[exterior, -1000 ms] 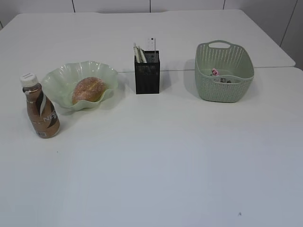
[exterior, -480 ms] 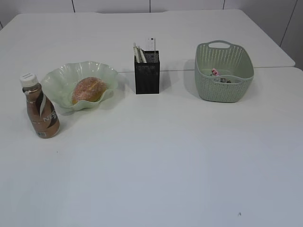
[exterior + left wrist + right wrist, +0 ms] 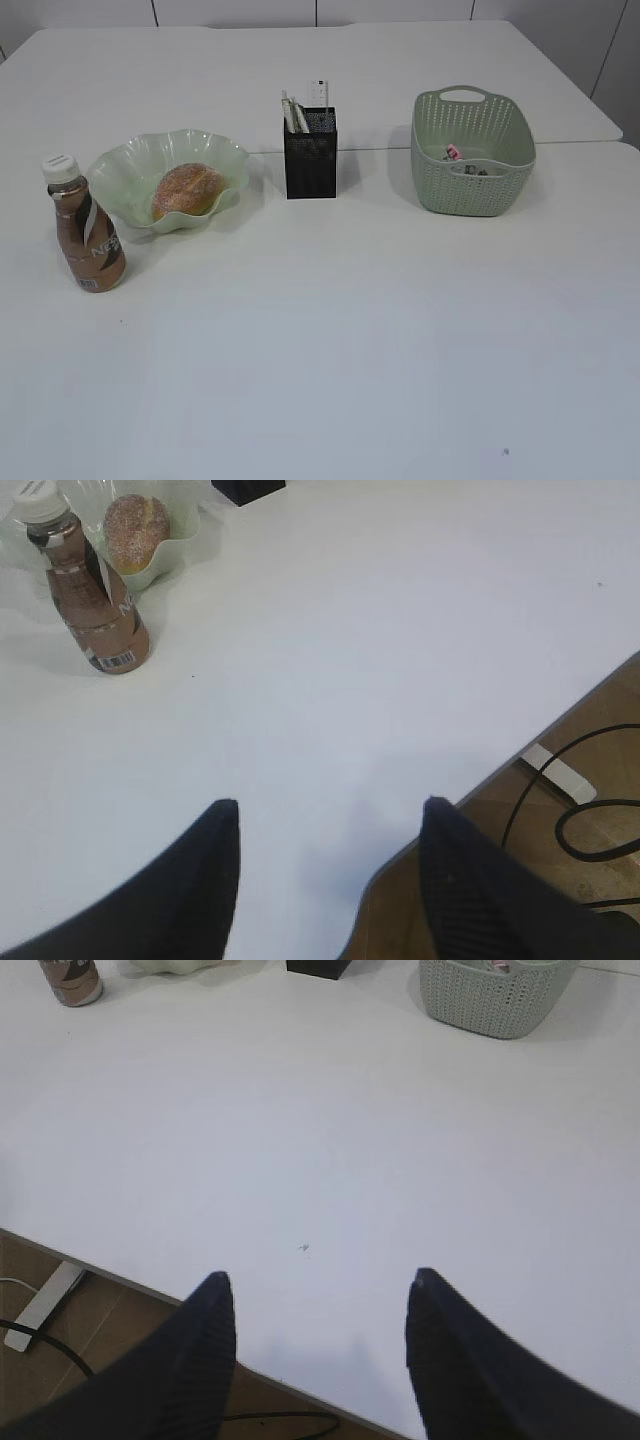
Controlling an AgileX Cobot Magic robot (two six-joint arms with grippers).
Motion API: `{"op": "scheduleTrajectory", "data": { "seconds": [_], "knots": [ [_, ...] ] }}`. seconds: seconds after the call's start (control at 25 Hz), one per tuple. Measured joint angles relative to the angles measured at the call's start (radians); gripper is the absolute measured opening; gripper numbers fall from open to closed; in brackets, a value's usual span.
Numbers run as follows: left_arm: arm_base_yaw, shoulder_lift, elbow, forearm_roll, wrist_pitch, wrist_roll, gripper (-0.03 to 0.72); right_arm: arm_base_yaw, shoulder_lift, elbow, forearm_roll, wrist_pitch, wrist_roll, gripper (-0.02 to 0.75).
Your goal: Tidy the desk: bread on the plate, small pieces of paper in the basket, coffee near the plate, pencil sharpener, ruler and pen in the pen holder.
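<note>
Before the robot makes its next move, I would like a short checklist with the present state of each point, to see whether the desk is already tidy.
1. Bread lies in the plate: ok.
2. Coffee stands upright just beside the plate: ok.
3. Pen holder upright, with slim items sticking out of the top: ok; which items they are, cannot tell.
4. Small pieces lie inside the basket: ok; no loose paper shows on the desk.
5. Left hand open and holding nothing, back at the near desk edge: ok.
6. Right hand open and holding nothing, at the near desk edge: ok.
</note>
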Motion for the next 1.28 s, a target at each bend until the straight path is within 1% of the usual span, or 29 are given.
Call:
{"op": "scheduleTrajectory", "data": {
  "seconds": [0.16,0.24,0.36,0.44,0.52,0.6,0.64,0.68,0.76,0.8,0.84,0.96,1.04,1.28],
  "knots": [
    [0.000,0.000,0.000,0.000,0.000,0.000,0.399,0.000,0.000,0.000,0.000,0.000,0.000,0.438],
    [0.007,0.000,0.000,0.000,0.000,0.000,0.396,-0.021,0.000,0.000,0.000,0.000,0.000,0.438],
    [0.054,0.000,0.000,0.000,0.000,0.000,0.394,-0.070,0.000,0.000,0.000,0.000,0.000,0.438],
    [0.105,0.000,0.000,0.000,0.000,0.000,0.394,-0.070,0.000,0.000,0.000,0.000,0.000,0.438],
    [0.158,0.000,0.000,0.000,0.000,0.000,0.393,-0.174,0.000,0.000,0.000,0.000,0.000,0.438],
    [0.211,0.000,0.000,0.000,0.000,0.000,0.388,-0.231,0.000,0.000,0.000,0.000,0.000,0.438],
    [0.229,0.000,0.000,0.000,0.000,0.000,0.385,-0.231,0.000,0.000,0.000,0.000,0.000,0.438],
    [0.248,0.000,0.000,0.000,0.000,0.000,0.384,-0.290,0.000,0.000,0.000,0.000,0.000,0.438],
    [0.281,0.000,0.000,0.000,0.000,0.000,0.382,-0.350,0.000,0.000,0.000,0.000,0.000,0.438],
    [0.300,0.000,0.000,0.000,0.000,0.000,0.382,-0.350,0.000,0.000,0.000,0.000,0.000,0.438],
    [0.320,0.000,0.000,0.000,0.000,0.000,0.382,-0.392,0.000,0.000,0.000,0.000,0.000,0.438],
    [0.368,0.000,0.000,0.000,0.000,0.000,0.378,-0.416,0.000,0.000,0.000,0.000,0.000,0.438],
    [0.383,0.000,0.000,0.000,0.000,0.000,0.368,-0.419,0.000,0.000,0.000,0.000,0.000,0.438],
    [0.386,0.000,0.000,0.000,-0.002,0.000,0.351,-0.419,0.000,0.000,0.000,0.000,0.002,0.438]
  ]
}}
